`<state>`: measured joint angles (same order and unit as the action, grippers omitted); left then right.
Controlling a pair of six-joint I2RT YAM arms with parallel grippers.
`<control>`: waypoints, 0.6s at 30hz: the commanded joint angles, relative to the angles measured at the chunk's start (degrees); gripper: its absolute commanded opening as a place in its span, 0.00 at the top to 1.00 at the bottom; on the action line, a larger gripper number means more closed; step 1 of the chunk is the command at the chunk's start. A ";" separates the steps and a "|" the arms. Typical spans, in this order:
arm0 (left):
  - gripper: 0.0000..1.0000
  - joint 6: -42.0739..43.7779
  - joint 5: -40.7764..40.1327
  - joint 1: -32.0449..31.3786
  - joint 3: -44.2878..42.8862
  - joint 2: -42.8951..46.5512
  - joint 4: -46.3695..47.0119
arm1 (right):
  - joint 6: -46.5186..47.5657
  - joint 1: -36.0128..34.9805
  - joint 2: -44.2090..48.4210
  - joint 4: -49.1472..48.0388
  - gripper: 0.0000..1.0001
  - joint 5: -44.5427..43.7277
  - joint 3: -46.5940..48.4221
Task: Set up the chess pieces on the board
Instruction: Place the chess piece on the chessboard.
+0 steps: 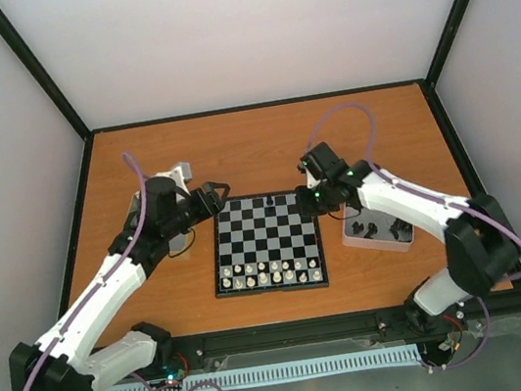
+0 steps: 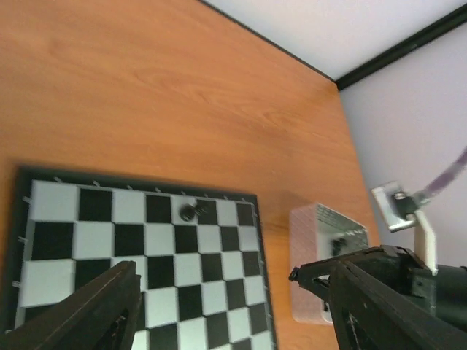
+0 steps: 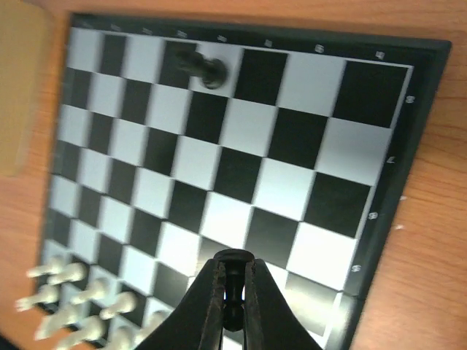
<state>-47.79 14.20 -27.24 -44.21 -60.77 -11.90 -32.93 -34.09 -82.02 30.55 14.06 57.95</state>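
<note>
No readable text is showing anywhere. Tiny pale marks are running along the black border of the board, but they are blurring beyond reading.

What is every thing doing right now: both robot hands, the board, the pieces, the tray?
Left hand: open, empty.
Right hand: shut on a tiny black chess piece.
Black-and-grey checked chessboard: lying flat, middle rows bare.
Whitish chess pieces: standing on the board's near rows.
Lone black chess piece: on the board's far row.
Shallow plastic tray: holding loose black pieces.
</note>
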 commanded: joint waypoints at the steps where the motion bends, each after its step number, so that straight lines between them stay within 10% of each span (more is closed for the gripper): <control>1: 0.27 16.18 -13.22 0.35 -5.52 3.17 -10.54 | 8.55 0.34 -8.19 14.16 0.97 -8.80 7.54; 18: 0.25 22.39 -16.87 0.35 -3.01 4.03 -8.16 | 12.13 0.53 -26.91 20.54 0.97 -15.71 22.74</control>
<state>-27.38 -1.37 -27.24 -47.29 -56.88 -20.29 -21.91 -33.76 -107.70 48.40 -0.23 79.68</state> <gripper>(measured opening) 0.746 0.061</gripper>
